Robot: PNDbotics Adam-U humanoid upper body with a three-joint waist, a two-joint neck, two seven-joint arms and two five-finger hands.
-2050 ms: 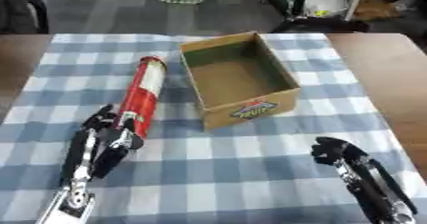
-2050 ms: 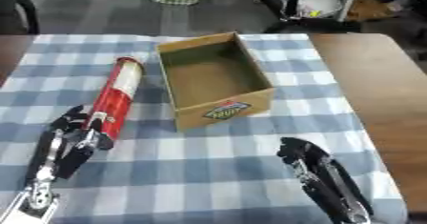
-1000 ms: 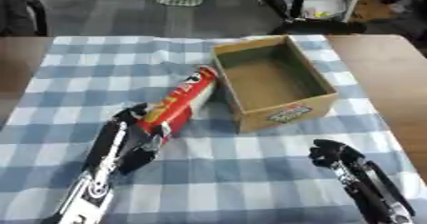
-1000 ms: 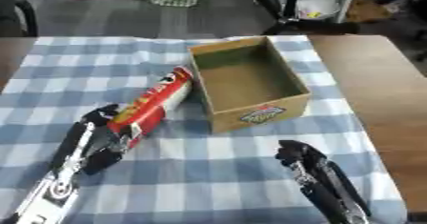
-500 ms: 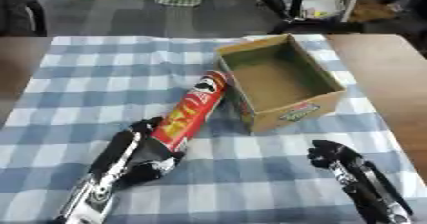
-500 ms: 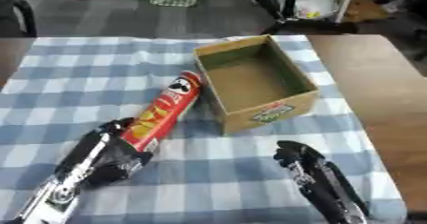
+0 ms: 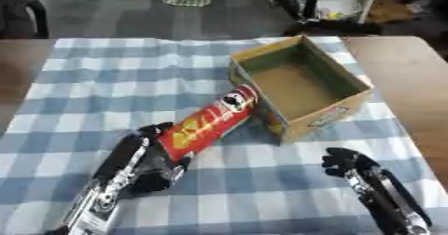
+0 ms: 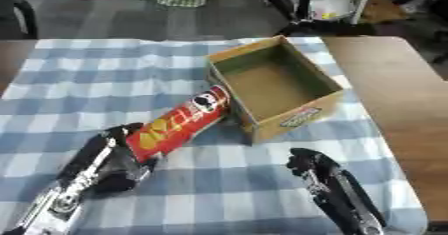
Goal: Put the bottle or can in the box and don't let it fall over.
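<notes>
Can (image 7: 208,122) swung against box (image 7: 302,91), left robot hand (image 7: 150,161) gripping its base

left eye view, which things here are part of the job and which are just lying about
Part of the job:
- red can, lying tilted, its near end in the left hand
- open cardboard box, empty

Just lying about:
- checked tablecloth
- right hand, idle at lower right
- clutter on the floor beyond the table
</notes>
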